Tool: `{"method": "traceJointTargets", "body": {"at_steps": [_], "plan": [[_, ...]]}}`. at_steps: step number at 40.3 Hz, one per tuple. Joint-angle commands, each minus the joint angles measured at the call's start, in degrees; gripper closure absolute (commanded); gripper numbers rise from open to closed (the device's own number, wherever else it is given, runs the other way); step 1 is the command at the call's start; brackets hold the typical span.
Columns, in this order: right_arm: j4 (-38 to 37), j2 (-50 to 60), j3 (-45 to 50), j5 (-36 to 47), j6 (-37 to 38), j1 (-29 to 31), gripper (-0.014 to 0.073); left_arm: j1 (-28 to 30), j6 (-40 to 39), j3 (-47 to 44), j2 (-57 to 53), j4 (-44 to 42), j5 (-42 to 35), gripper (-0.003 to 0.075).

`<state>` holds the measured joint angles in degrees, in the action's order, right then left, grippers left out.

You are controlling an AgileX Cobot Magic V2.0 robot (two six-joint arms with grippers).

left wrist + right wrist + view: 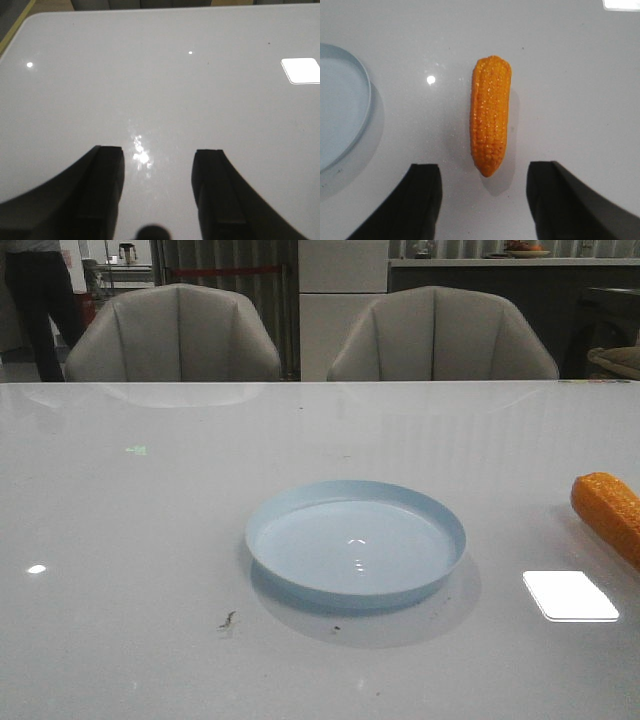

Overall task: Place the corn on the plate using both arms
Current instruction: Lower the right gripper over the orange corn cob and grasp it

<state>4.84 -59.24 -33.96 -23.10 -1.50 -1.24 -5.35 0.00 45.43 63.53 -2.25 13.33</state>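
Observation:
The orange corn (610, 512) lies on the white table at the right edge of the front view, cut off by the frame. The pale blue plate (355, 542) sits empty at the table's middle. In the right wrist view the corn (490, 116) lies lengthwise ahead of my right gripper (484, 172), which is open and empty, its tapered tip just short of the gap between the fingers. The plate's rim (364, 112) shows beside it. My left gripper (159, 156) is open and empty over bare table. Neither arm shows in the front view.
Two beige chairs (175, 335) stand behind the table's far edge. A bright rectangular light reflection (570, 595) lies on the table near the corn. A person (40, 290) stands at the far left of the room.

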Motion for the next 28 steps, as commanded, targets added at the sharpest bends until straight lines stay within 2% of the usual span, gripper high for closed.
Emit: {"method": "traceJointTargets", "body": {"at_steps": [1, 5, 11, 18, 28], "plan": [[-0.4, -3.2, -4.6, 1.8, 0.0, 0.4, 0.0105, 0.2, -0.4, -6.0, -5.7, 1.8, -9.0, 0.0330], [-0.4, -7.8, -9.4, 1.7, 0.1, 0.4, 0.0105, 0.2, -0.4, -12.4, -9.8, 2.2, -10.3, 0.0330], [-0.4, -16.1, -18.9, -1.8, 1.5, 0.4, 0.0105, 0.2, -0.4, -17.0, -14.8, 2.2, -10.5, 0.0331], [-0.4, -26.8, -28.6, -9.6, 2.0, 0.4, 0.0105, 0.2, -0.4, -18.0, -18.1, 2.2, -10.5, 0.0330], [-2.9, -37.4, -34.4, -13.7, 5.4, 0.4, 0.0105, 0.2, -0.4, -18.0, -18.6, 2.2, -10.7, 0.0330]]}}
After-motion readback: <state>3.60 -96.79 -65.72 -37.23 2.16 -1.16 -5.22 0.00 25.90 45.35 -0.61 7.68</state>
